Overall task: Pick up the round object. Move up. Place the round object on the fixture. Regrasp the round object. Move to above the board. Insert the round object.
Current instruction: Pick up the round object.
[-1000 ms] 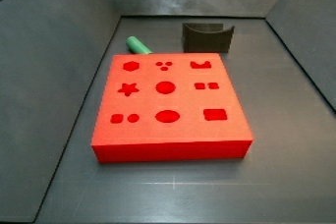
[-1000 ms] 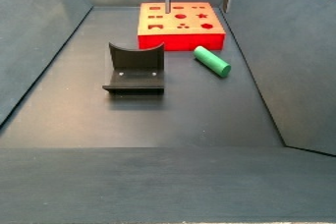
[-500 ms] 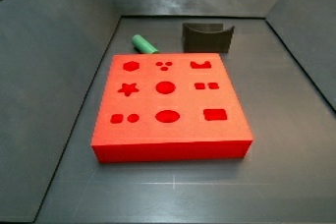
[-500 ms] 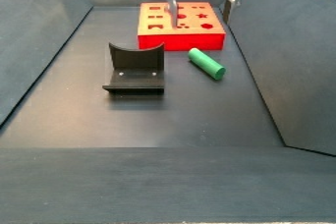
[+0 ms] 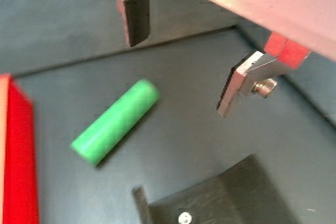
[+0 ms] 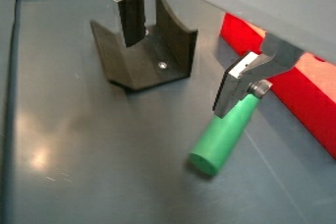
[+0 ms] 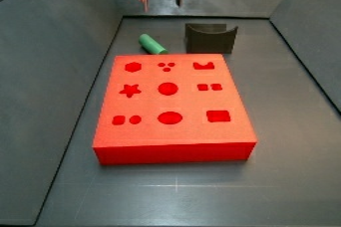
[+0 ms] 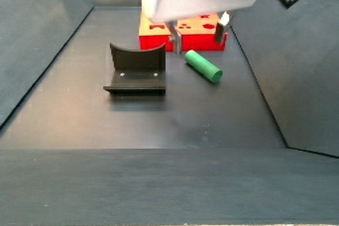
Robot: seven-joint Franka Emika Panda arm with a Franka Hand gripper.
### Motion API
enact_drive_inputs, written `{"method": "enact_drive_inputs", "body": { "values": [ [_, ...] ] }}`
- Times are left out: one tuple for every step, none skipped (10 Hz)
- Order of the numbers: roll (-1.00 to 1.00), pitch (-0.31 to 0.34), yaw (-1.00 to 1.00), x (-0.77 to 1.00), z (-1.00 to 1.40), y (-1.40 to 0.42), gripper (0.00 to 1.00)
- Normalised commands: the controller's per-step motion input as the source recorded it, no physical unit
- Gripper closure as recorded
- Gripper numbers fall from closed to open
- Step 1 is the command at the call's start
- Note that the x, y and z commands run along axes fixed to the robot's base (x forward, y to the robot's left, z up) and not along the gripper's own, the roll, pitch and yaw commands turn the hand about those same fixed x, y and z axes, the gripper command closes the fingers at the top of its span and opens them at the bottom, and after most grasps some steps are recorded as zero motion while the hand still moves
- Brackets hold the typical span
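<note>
Your gripper (image 5: 184,56) hangs above the floor with its jaws spread wide and nothing between them; both wrist views show the fingers (image 6: 130,17) clear of everything. The peg (image 5: 116,121) lies flat on the floor below, untouched, so the pick is not yet done.

In a side view the peg (image 8: 203,65) sits just beside the board (image 8: 205,40), near one corner, with the fixture (image 8: 135,70) on its other side and a little apart. The other side camera puts the peg (image 7: 154,44) behind the board (image 7: 170,107), next to the fixture (image 7: 210,38).

The wide opening makes sense here: the peg lies about square to the way the fingers close (as the wrist views suggest), so you probably only need to move over it until the plates straddle its narrow width before descending. Watch the board edge (image 6: 280,74); it runs close to the peg (image 6: 223,138), and one finger has to pass down between them.
</note>
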Motion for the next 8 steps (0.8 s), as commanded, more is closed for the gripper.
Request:
{"method": "enact_drive_inputs", "body": {
  "values": [
    [0.06,-0.060,0.66,0.04,-0.98,-0.47,0.00],
    [0.04,-0.091,0.65,0.04,-0.95,-0.45,0.00],
    [0.00,-0.084,0.59,0.19,-0.91,-0.36,0.00],
    [0.00,-0.071,0.53,0.23,-0.95,-0.44,0.00],
    [0.02,-0.086,0.52,0.22,-0.92,-0.42,0.00],
    [0.00,-0.133,0.11,-0.01,-0.20,-0.18,0.00],
    [0.00,0.000,0.00,-0.07,0.00,0.02,0.00],
    [-0.02,-0.096,-0.13,-0.57,0.11,0.06,0.00]
  ]
}}
